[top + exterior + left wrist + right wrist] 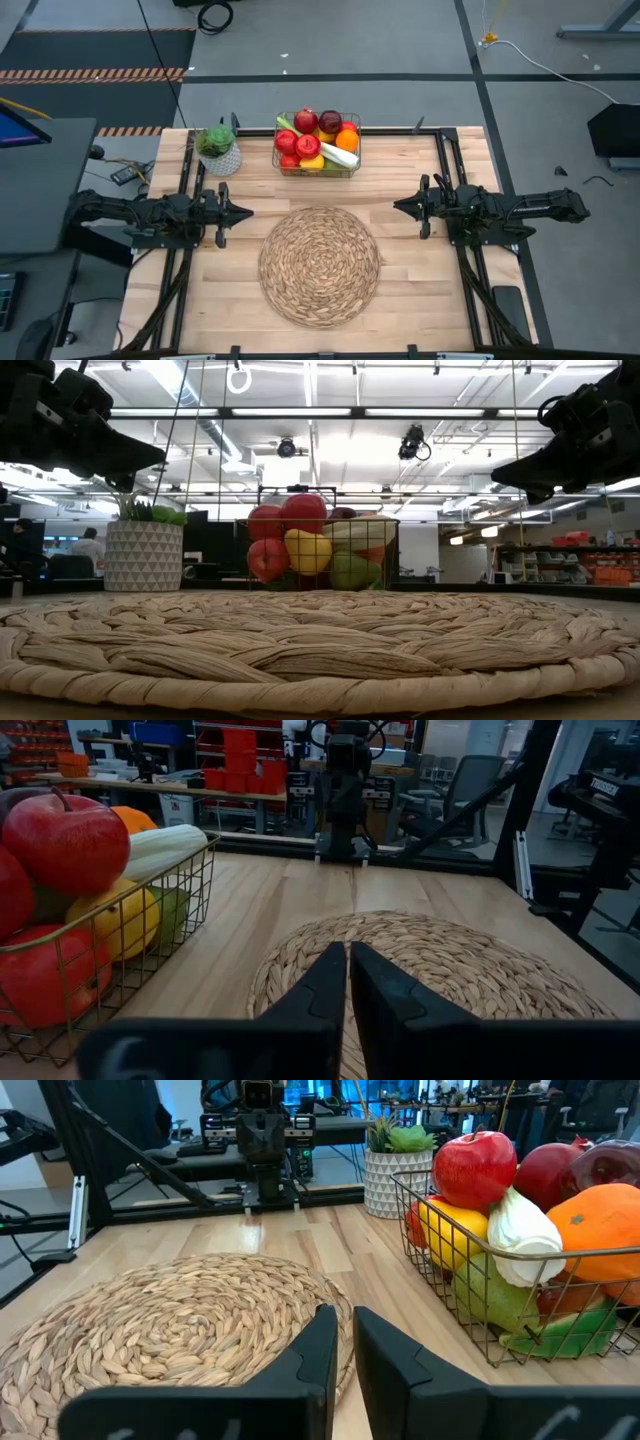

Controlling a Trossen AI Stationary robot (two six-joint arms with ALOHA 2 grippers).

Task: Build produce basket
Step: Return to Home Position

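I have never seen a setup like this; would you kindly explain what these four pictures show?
It is a robot with two dark arms at a wooden table. One picture looks straight down, one looks level from the tabletop, and two come from wrist cameras. The left gripper and right gripper hover on either side of a round woven mat, both shut and holding nothing. Near the table's far edge stands a wire basket heaped with toy produce, beside a potted plant.

The right gripper (343,1316) is hanging above the table (300,1240) with its fingers almost touching, facing the woven mat (170,1315). The basket (432,1210) is holding produce (475,1168) heaped above its rim. A white pot (390,1180) is standing just beside it.
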